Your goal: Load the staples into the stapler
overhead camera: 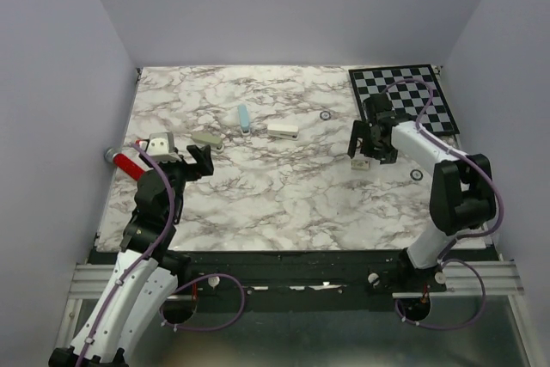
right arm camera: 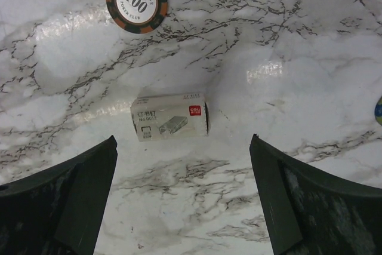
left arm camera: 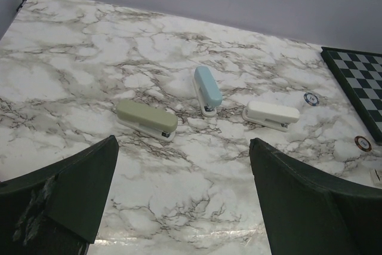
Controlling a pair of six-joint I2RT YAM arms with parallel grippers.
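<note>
Under the right tool (overhead camera: 367,150) — spread wide, empty — small white box (right arm camera: 170,116), left tool (left arm camera: 183,147) likewise, both cropped

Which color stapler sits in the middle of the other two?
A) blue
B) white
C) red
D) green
A: in the left wrist view, the blue stapler lies between the green stapler on its left and the white stapler on its right.
</note>
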